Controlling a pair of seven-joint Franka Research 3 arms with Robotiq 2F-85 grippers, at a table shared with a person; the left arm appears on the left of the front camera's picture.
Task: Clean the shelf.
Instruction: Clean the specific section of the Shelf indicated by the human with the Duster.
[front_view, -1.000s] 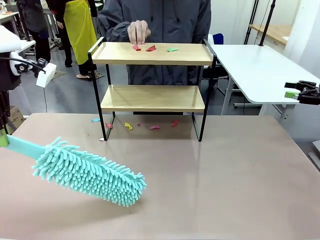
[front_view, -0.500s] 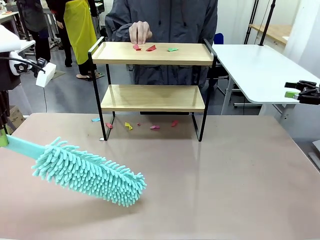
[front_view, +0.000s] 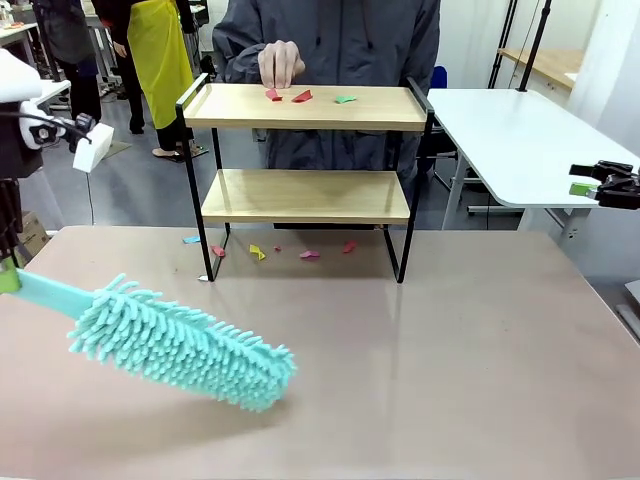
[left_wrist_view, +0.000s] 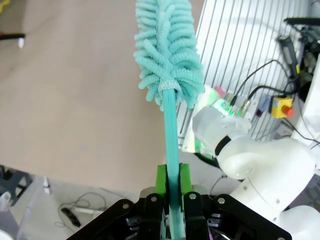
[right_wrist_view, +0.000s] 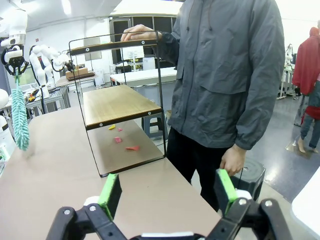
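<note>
Shelf (front_view: 380, 112) is set at the table's (front_view: 470, 350) far edge. A teal duster (front_view: 180, 345) is clamped in the left gripper (left_wrist_view: 172, 172); the right gripper (right_wrist_view: 168, 189) is spread wide, empty.

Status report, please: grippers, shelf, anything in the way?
Left gripper shut on duster, head near table. Right gripper open, empty. Shelf top board carries paper scraps. Person's hand at its far edge.

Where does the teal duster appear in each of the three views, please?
Front view: duster lower left, above the brown table.
Left wrist view: centre, handle rising from the left end effector.
Right wrist view: far left, hanging head-down.
Shared landmark: the brown table.
</note>
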